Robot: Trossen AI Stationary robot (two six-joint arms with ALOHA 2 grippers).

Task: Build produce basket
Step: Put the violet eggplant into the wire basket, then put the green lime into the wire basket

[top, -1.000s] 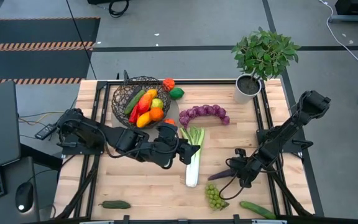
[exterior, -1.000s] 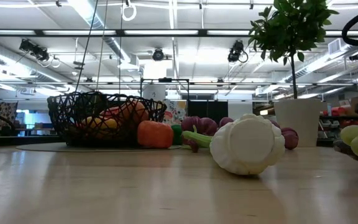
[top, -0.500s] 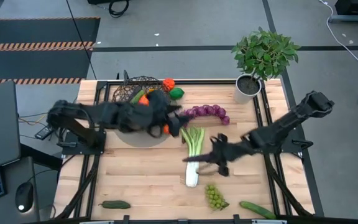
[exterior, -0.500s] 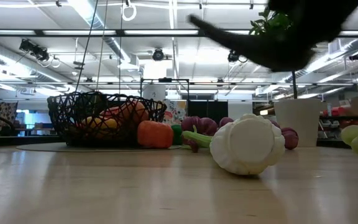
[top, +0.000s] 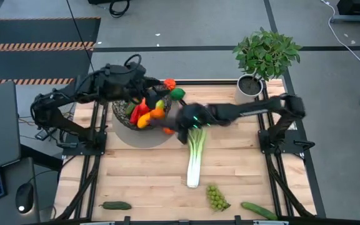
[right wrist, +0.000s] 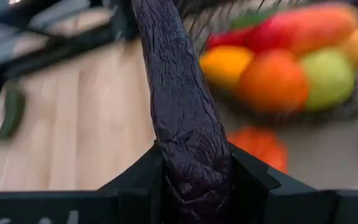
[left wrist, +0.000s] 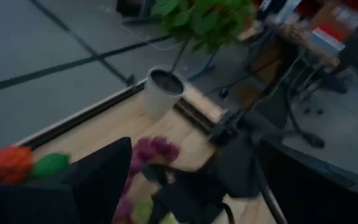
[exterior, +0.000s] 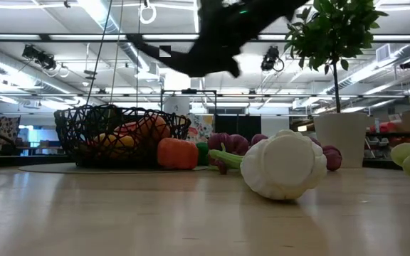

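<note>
Pale wooden slats form the table [top: 142, 181] in the high view; the round wire-mesh basket [top: 125, 114] sits near its far left corner, already holding fruit, with the leek [top: 194, 156] lying mid-table. The right gripper [top: 179, 120] hangs just beside the basket; the left gripper [top: 144, 89], fingers apart and empty, hovers over the rim — close enough that the two arms could clash.

Low view: open dark mesh, a ribbed orange pumpkin [exterior: 177, 153] outside it.

Right wrist view: fingers clamped on a wrinkled, tapering purple aubergine [right wrist: 182, 112], gripped near one end, so it might swing and snag the wire.
</note>
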